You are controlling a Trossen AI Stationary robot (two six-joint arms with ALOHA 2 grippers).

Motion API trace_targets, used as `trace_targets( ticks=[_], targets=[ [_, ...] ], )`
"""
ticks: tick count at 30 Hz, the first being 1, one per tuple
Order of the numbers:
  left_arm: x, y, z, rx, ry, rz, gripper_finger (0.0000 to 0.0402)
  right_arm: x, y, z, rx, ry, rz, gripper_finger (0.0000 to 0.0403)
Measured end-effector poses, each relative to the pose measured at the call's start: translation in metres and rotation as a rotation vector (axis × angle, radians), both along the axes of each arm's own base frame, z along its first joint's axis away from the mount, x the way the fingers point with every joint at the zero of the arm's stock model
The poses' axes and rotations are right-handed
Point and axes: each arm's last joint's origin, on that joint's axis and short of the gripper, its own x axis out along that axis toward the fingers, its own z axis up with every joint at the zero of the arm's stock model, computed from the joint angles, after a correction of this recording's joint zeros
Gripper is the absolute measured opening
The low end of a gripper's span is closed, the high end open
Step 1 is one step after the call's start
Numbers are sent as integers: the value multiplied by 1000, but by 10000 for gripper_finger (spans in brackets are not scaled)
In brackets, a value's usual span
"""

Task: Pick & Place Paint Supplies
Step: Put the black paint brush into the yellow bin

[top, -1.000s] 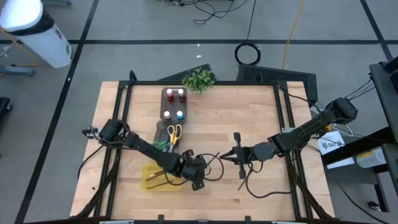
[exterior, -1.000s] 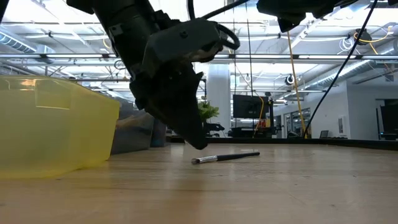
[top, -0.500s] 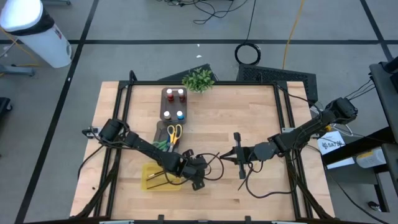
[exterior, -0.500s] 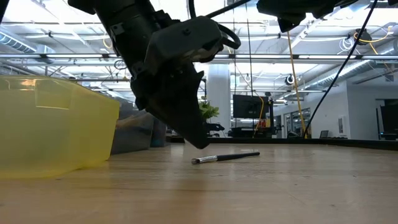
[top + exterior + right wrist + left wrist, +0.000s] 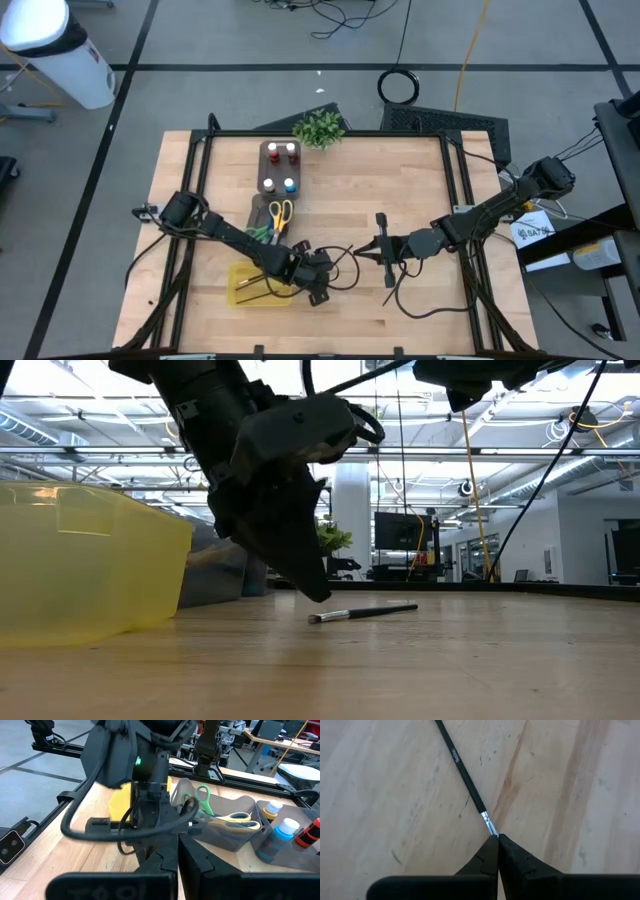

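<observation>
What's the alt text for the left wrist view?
The left claw, fingers pressed together, has its tips at the metal ferrule end of a thin dark brush. The brush lies diagonally on the bare wooden table, its handle running away from the claw.

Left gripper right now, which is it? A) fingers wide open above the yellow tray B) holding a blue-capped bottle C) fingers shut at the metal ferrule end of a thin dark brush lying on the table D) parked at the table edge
C. In the left wrist view the left gripper's fingers are closed together right at the silver ferrule of the thin dark brush, which lies flat on the wooden table.
</observation>
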Motion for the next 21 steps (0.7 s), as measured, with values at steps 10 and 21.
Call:
trace_targets(
  ticks=[10,21],
  targets=[
    [4,-2,-15,-39,23,-7,7,0,0,0,0,1,-1,0],
    [6,0,-14,0,0,-55,10,5,5,-12,211,72,4,0]
  ],
)
